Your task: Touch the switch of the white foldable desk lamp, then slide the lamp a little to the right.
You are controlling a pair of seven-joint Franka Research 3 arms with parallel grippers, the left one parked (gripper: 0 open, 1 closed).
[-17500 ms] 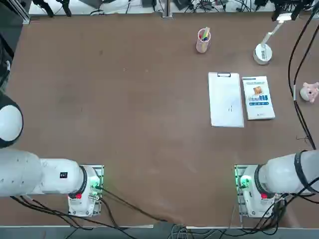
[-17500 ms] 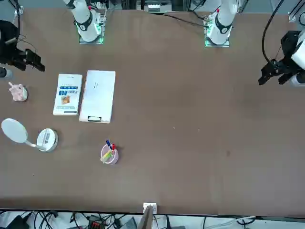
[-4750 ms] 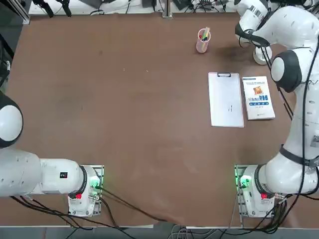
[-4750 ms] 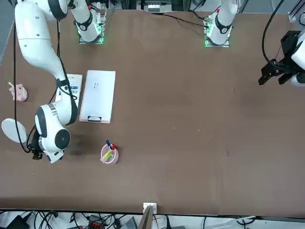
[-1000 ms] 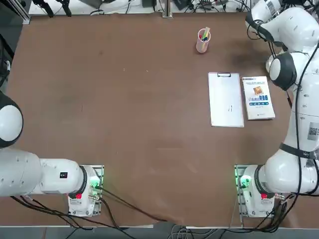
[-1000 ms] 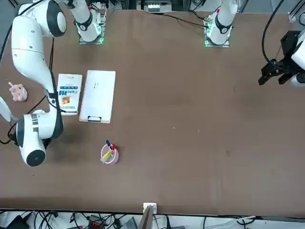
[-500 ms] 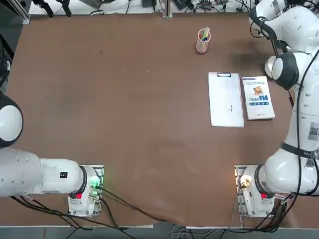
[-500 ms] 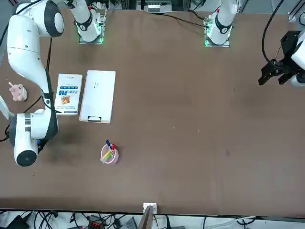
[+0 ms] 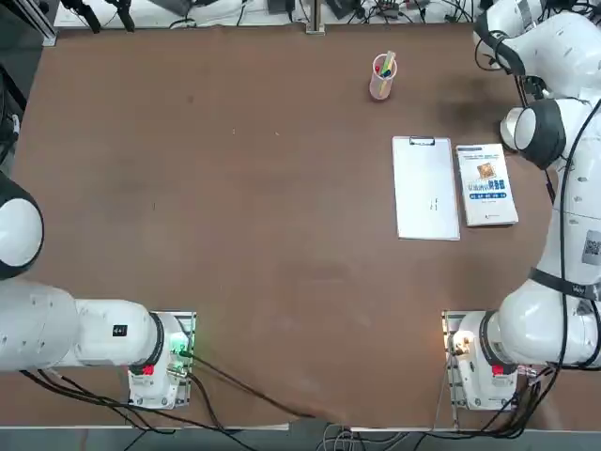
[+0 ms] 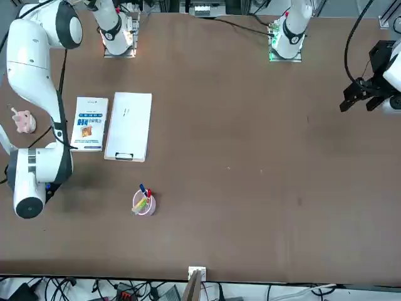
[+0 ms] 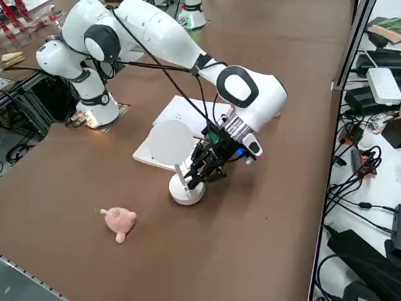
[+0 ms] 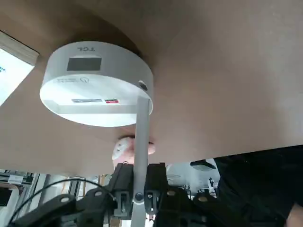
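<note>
The white foldable desk lamp stands at the far right of the table. Its round base rests on the tabletop and its flat head is raised above it. My right gripper is low beside the base, shut on the lamp's thin arm. In the wrist view that arm runs between my gripper's black fingers. The base top carries a small screen and a power mark, the switch, with nothing touching it. From overhead and from the front my own arm hides most of the lamp.
A white clipboard and a blue-and-white booklet lie side by side just left of the lamp. A pink pen cup stands farther left at the back. A pink plush toy lies near the table's right edge.
Over the last second my right arm has shifted a little further to the right with the lamp in its grip. The gripper has stayed shut.
</note>
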